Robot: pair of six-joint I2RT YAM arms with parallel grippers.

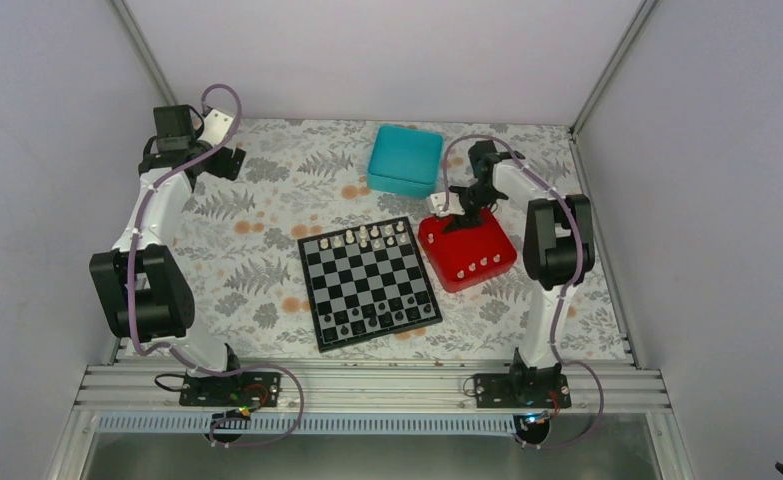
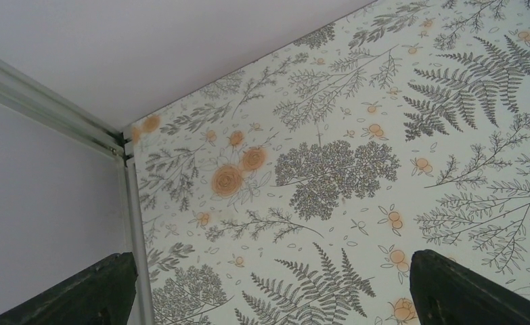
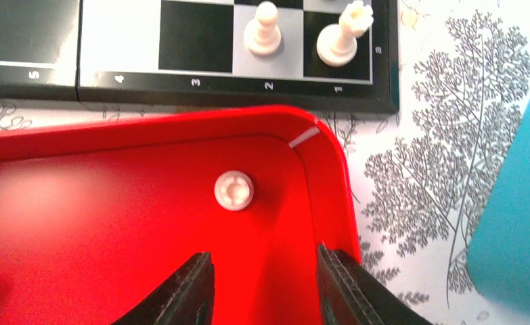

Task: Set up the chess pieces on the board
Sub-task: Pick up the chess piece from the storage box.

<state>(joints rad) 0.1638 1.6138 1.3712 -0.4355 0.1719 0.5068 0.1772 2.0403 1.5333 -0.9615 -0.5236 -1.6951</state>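
The black-and-grey checked chessboard (image 1: 370, 284) lies mid-tabletop (image 1: 257, 250), small cream plastic chess pieces (image 1: 367, 238) lining its far rows; just right, more sit in a red square plastic tray (image 1: 492, 240), where the right fingers (image 3: 346, 291) hang spread and empty; far left, the left fingers (image 2: 451, 291) gape wide above the floral print.

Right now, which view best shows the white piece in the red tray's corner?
Right wrist: the white piece lies close, ahead of the right gripper. Top external shows it tiny in the red tray; left wrist, only tablecloth.
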